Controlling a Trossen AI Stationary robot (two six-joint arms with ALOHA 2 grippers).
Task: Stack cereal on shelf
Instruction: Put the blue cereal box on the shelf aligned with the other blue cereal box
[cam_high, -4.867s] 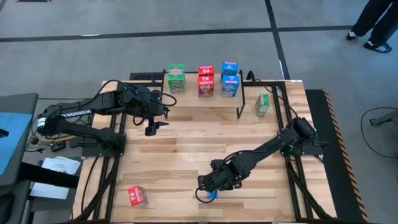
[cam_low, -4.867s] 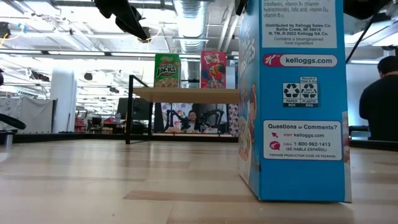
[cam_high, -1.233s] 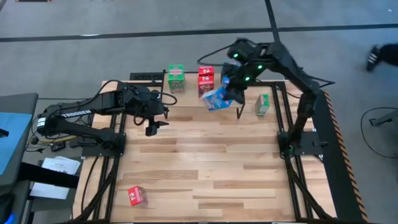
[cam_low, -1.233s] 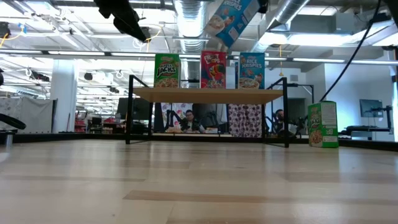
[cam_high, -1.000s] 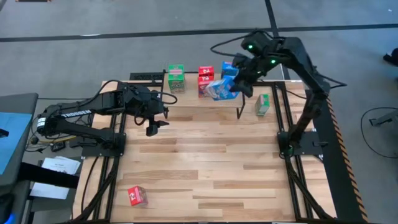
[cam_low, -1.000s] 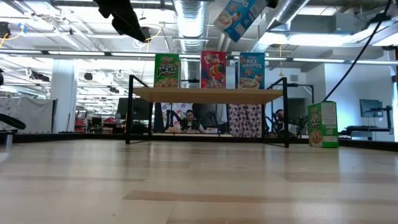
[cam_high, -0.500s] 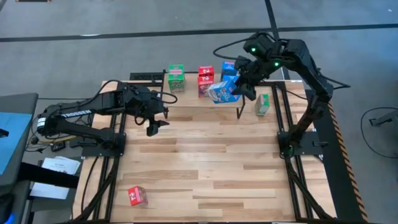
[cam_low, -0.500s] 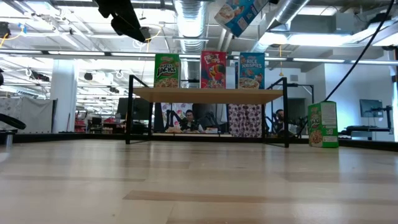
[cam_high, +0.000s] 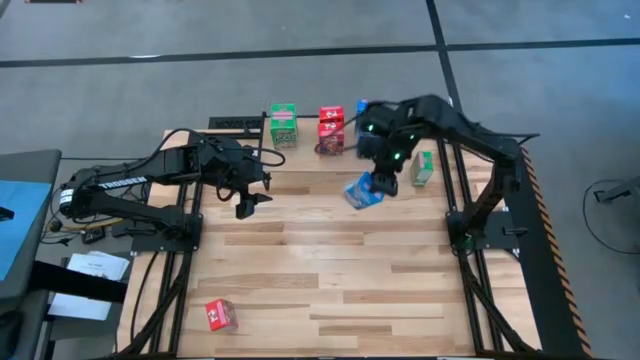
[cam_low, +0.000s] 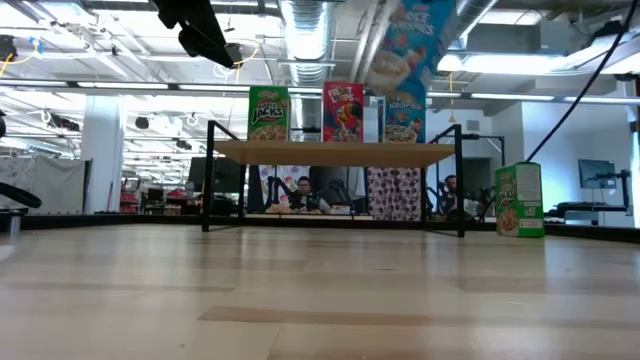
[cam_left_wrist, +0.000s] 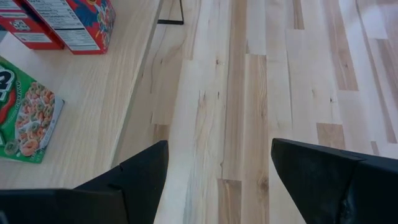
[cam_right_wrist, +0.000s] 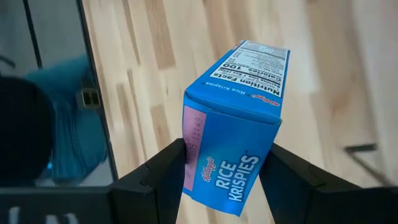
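High view: the right gripper (cam_high: 381, 183) carries a blue cereal box (cam_high: 364, 191) above the tabletop (cam_high: 330, 260), just in front of the shelf (cam_high: 352, 152); green, red and blue boxes already stand in a row on the shelf, a green box (cam_high: 423, 167) stands beside its right end, and a red box (cam_high: 221, 315) lies near the front left corner. The left gripper (cam_high: 243, 206) waits off the shelf's left end. Low view: the blue cereal box (cam_low: 407, 45) hangs tilted, above shelf level, probably so as to clear the standing row. Left wrist view: the left gripper (cam_left_wrist: 219, 177) shows its fingers spread and empty over bare boards. Right wrist view: the right gripper (cam_right_wrist: 225, 180) clamps the blue cereal box (cam_right_wrist: 233, 155) by its broad faces, the free end pointing forward, which leaves that end clear for setting down.
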